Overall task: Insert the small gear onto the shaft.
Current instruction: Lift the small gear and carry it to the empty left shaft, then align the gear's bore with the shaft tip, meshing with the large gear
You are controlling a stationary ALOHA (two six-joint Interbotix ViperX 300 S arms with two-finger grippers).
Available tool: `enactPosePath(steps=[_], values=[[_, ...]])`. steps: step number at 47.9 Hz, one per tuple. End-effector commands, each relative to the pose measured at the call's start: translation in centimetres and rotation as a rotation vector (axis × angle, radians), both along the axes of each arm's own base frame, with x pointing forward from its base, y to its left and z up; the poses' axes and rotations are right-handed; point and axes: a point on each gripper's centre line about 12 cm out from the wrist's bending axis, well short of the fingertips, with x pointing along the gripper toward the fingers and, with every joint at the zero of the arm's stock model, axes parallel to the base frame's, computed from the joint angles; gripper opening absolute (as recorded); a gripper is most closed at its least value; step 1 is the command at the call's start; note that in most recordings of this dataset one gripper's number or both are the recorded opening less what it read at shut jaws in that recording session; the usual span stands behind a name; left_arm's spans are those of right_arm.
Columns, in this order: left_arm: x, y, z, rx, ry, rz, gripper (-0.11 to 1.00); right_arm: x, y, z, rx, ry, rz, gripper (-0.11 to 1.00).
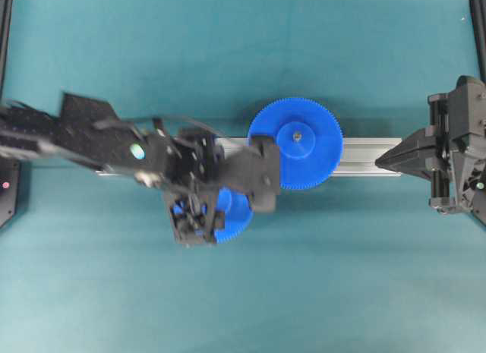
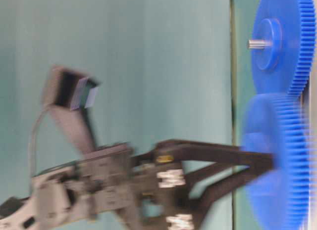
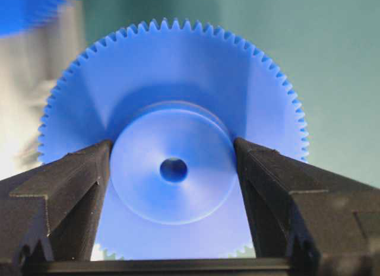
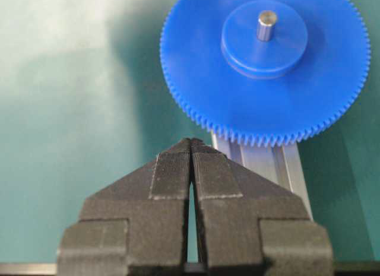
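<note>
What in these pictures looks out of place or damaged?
Nothing stands out. The left gripper holds the small gear by its hub, and its teeth look intact. The large gear sits flat on its pin on the rail. The right gripper rests shut, apart from it.

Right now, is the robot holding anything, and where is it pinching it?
Yes. The left gripper holds the small gear, its fingers pinching the raised round hub from both sides. The right gripper is shut on nothing.

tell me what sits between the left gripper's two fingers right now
The small gear's raised hub, clamped between the left gripper's fingers; the left wrist view shows it.
</note>
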Motion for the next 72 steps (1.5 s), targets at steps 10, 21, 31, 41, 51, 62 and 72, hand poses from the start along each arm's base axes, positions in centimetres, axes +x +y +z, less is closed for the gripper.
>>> enactPosePath(steps=[10,21,31,41,51,62,72], values=[[-0.5,2.9,7.1,0.013,-0.121,0.043,0.69,0.3,0.0,0.4,0.008,-0.019,-0.005,0.03],[-0.9,4.5,9.5,0.051,-0.084,0.010,0.69,0.3,0.0,0.4,0.008,-0.019,-0.005,0.03],[-0.6,5.1,8.6,0.062,-0.062,0.000,0.69,0.2,0.0,0.4,0.008,-0.019,-0.005,0.03],[0.0,5.2,6.0,0.056,0.003,0.002,0.69,0.1,0.0,0.3,0.008,-0.017,-0.005,0.03],[0.7,5.2,4.8,0.053,0.003,0.007,0.69,-0.1,0.0,0.3,0.008,-0.025,-0.005,0.03],[0.3,5.2,2.3,0.051,0.047,0.003,0.69,-0.4,0.0,0.4,0.008,-0.032,-0.006,0.03],[0.0,5.5,1.1,0.051,0.059,0.008,0.69,-0.4,0.0,0.3,0.008,-0.031,-0.006,0.03]])
